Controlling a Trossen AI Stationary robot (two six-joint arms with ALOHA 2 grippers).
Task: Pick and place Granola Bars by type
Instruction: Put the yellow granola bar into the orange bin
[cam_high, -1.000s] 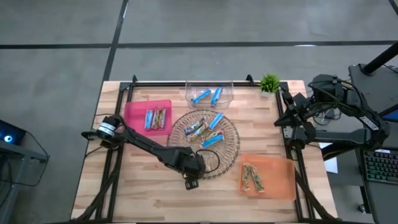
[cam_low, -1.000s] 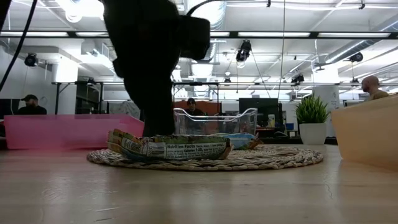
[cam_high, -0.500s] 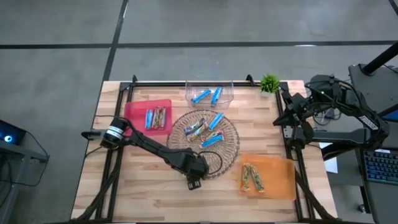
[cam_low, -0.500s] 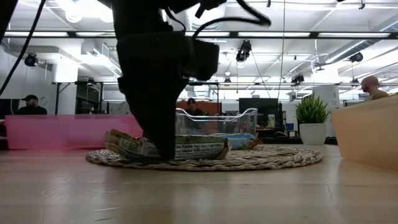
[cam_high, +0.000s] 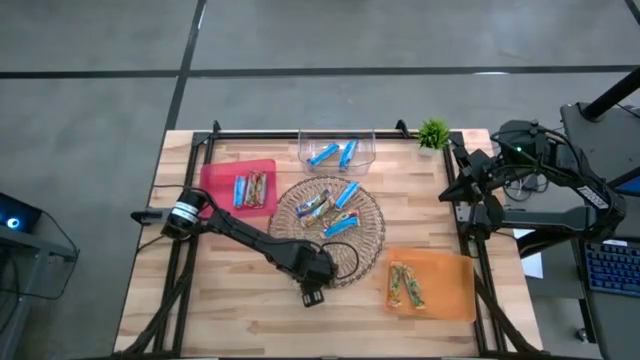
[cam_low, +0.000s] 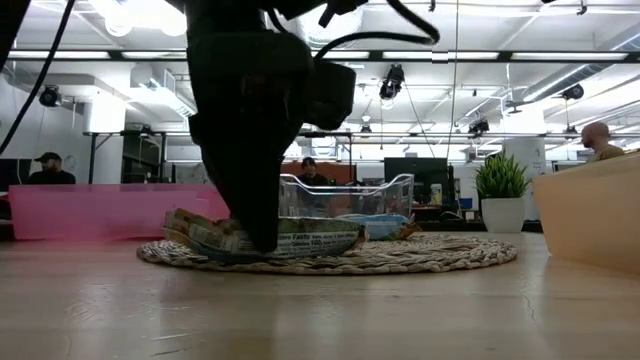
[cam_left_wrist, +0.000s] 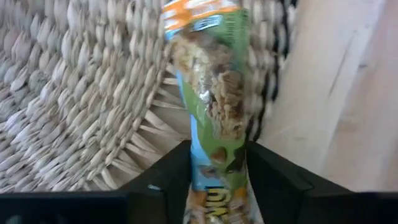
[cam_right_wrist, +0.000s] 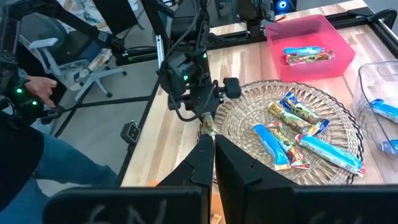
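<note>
A brownish-green granola bar (cam_left_wrist: 214, 93) lies on the near rim of the round wicker tray (cam_high: 372, 245). My left gripper (cam_left_wrist: 217, 155) points steeply down over it, closing on it. It also shows in the high view (cam_high: 320, 270) and the low view (cam_low: 250, 200). On the tray lie multicoloured bars (cam_high: 313, 206) and two blue bars (cam_high: 347, 194). My right gripper (cam_right_wrist: 212, 146) waits shut, high at the table's right edge (cam_high: 465, 192). My left gripper is closing to pinch the brownish-green bar's two long sides (cam_left_wrist: 214, 163) between its two fingers, nearer one end than the middle. The fingers come from above, slanting down, and lie across the bar. The bar lies flat on the wicker tray's rim (cam_low: 300, 240).
A pink tray (cam_high: 215, 175) at the left holds a blue and a multicoloured bar. The clear bin (cam_high: 337, 140) at the far edge holds two blue bars. An orange tray (cam_high: 445, 285) at the near right holds brownish-green bars. A small plant (cam_high: 433, 132) stands far right.
My left gripper has come down onto the brownish-green bar at the tray's near rim and is now closing on it. The bar stays lying on the tray.
</note>
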